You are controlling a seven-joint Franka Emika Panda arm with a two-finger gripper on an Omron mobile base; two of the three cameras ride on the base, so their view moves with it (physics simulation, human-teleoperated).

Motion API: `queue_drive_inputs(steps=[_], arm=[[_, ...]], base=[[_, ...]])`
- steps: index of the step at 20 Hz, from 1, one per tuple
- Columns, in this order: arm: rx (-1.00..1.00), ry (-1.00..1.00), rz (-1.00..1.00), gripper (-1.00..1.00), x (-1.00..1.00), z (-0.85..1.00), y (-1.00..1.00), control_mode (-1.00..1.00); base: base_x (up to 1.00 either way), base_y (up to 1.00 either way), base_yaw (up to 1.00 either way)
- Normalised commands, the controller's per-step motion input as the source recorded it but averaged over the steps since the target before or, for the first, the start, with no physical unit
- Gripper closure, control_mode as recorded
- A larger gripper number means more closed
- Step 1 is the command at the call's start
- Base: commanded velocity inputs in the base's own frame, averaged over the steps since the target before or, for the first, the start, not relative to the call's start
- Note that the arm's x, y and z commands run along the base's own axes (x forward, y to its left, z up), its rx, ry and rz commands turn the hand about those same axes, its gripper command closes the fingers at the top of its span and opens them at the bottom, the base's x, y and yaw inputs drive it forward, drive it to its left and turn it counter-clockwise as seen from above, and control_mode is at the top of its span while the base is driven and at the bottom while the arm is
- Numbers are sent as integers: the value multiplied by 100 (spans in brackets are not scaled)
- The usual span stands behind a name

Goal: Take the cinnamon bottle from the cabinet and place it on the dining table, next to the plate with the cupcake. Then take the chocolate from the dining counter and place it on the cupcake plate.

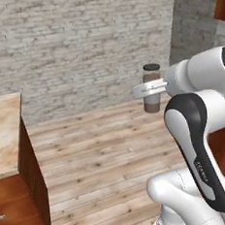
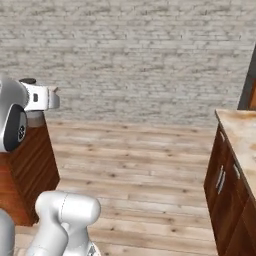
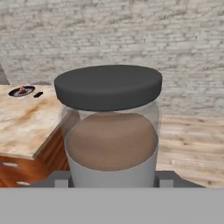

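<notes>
My gripper [image 1: 150,89] is shut on the cinnamon bottle [image 1: 153,99], a small jar with a dark cap, brown contents and a pale band, held upright in the air over the wooden floor. In the hand view the cinnamon bottle [image 3: 111,140] stands close up between the fingers. Beyond it to the left lies the marbled dining table [image 3: 26,127]. At the table's far end sits the dark plate [image 3: 22,91] with the tiny red-topped cupcake [image 3: 22,89], and the small black chocolate [image 3: 38,94] lies just right of the plate. In the right base view the gripper [image 2: 45,97] is at the left.
A marbled top on a reddish wood base [image 1: 4,134] stands at the left of the left base view. Another counter with drawers [image 2: 235,165] stands at the right of the right base view. A grey brick wall [image 2: 135,60] runs behind, with wooden floor [image 1: 103,149] between.
</notes>
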Motion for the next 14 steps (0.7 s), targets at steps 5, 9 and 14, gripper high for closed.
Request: queue_drive_inputs(steps=[5,9,14], arm=[[0,0,0,100,0,0,0,100],[0,0,0,100,0,0,0,100],[0,0,0,100,0,0,0,100]], base=[[97,-40,9],[100,-18,0],[100,-1,0]])
